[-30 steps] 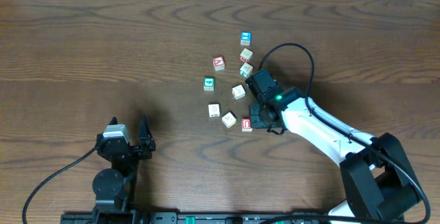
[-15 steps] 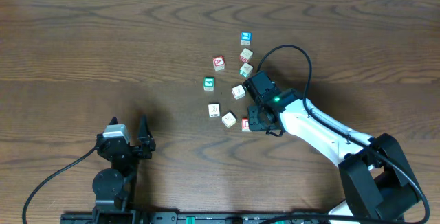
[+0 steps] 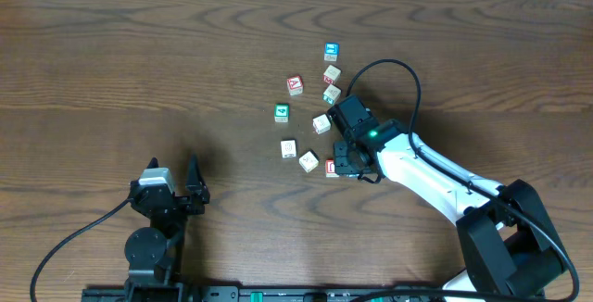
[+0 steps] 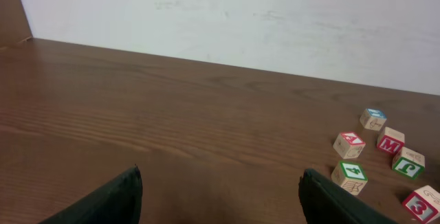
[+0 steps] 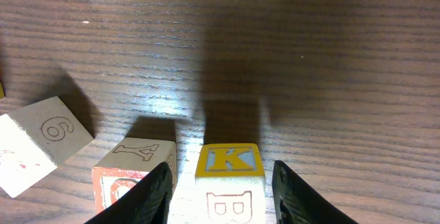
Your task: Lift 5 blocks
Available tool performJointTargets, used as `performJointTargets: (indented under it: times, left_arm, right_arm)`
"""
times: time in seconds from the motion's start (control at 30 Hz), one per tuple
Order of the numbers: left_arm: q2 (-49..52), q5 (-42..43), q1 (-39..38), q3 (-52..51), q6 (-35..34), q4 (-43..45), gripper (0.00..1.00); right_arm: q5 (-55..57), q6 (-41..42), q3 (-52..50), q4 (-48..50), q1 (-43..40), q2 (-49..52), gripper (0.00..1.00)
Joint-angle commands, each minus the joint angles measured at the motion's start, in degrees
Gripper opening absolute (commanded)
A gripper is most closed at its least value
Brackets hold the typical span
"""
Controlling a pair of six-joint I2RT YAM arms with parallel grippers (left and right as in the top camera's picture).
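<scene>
At the five o'clock edge of the scattered blocks, the right hand straddles the cube with K on its side, fingers partly open with a gap each side, gripping nothing; the cube rests on the tabletop. The step looks like one lift among five: next, close squarely on it, or rise clear toward the cubes at eleven o'clock.

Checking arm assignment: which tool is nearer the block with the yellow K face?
Right. The right tool straddles the K block, one finger on either side. The left tool sits far across the table, nowhere near it.
</scene>
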Motion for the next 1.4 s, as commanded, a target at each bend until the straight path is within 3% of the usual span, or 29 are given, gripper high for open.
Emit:
performJointTargets:
  times: [0.0, 0.27, 0.57, 0.73, 0.83, 1.23, 1.37]
  left_arm:
    - [-0.3, -0.3, 0.3, -1.4, -0.3, -1.8, 0.73]
    - [-0.3, -0.3, 0.3, -1.4, -0.3, -1.8, 0.73]
    - [-0.3, -0.3, 0.3, -1.4, -0.3, -1.8, 0.73]
    - [-0.3, -0.3, 0.3, -1.4, -0.3, -1.8, 0.73]
    - [-0.3, -0.3, 0.3, -1.4, -0.3, -1.8, 0.73]
    - [-0.3, -0.3, 0.3, -1.4, -0.3, -1.8, 0.73]
    - [-0.3, -0.3, 0.3, -1.4, -0.3, -1.8, 0.73]
  right_arm:
    - [0.8, 0.2, 0.4, 0.0, -0.5, 0.1, 0.45]
    - [0.8, -0.4, 1.8, -2.1, -2.1, -2.0, 0.48]
    - [0.0, -4.1, 8.5, -9.9, -3.1, -7.1, 0.65]
    - [-10.1, -16.0, 13.4, -9.6, -3.1, -7.3, 0.73]
    - [-9.9, -21.3, 13.6, -6.8, -3.2, -5.8, 0.77]
    - [-9.9, -25.1, 17.0, 1.6, -3.5, 9.9, 0.75]
    - [-9.7, -25.1, 19.7, 1.7, -3.5, 13.5, 0.66]
